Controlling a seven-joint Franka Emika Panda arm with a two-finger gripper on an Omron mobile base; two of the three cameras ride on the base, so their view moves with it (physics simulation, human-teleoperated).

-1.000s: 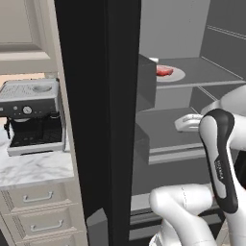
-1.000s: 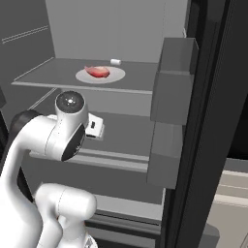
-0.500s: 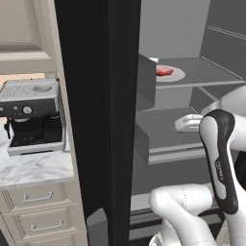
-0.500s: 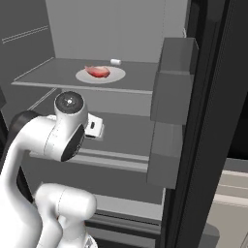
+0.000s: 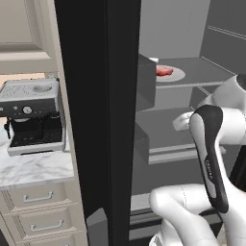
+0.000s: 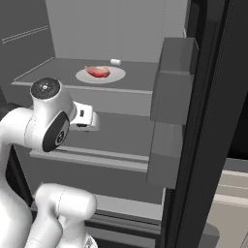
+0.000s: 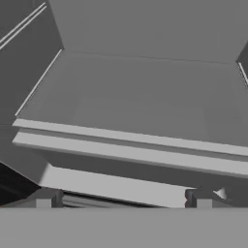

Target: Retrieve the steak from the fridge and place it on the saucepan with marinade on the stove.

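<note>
The steak (image 6: 98,71) was seen on a white plate (image 6: 114,75) on the upper fridge (image 5: 101,120) shelf. The hand (image 7: 123,198) (fingers spread wide, nothing held) was aimed at the shelf below, so the steak lay above and beyond it.

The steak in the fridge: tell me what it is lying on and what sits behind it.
The steak lies on a round white plate on the upper grey shelf of the fridge. A small white object sits behind the plate. The steak covers the plate's middle.
</note>
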